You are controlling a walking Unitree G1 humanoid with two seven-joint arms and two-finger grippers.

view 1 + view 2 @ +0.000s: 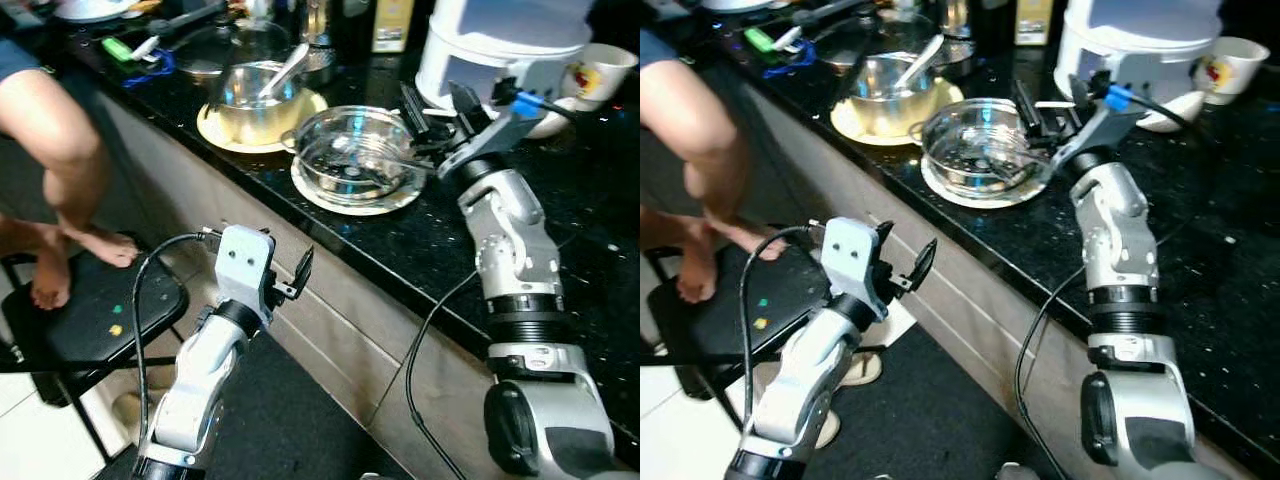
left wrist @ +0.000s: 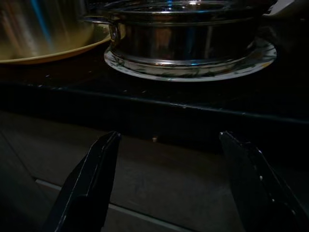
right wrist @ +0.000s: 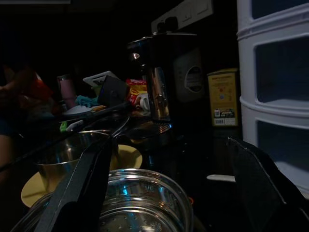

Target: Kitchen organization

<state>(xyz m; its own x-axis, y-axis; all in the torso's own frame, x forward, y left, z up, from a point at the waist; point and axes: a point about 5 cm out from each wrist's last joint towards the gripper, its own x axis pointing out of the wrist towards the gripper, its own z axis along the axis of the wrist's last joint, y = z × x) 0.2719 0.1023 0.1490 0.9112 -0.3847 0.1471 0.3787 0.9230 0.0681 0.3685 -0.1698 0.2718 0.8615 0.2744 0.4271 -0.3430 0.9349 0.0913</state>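
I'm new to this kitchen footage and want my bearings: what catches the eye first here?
The shiny steel steamer pot on a white patterned plate near the front edge of the black counter stands out, with the right gripper open just above its far rim. Behind it sits a metal bowl on a yellow plate. The left gripper hangs open below the counter edge, near a person's bare feet on a black chair.

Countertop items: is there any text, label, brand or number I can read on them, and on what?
No text can be read in any view.
Yellow box: printed label and a small code square, too small and dark to read.
Mug: a coloured picture, no legible words.
Red packet: print too blurred to read.
Kettle: no marking can be made out.
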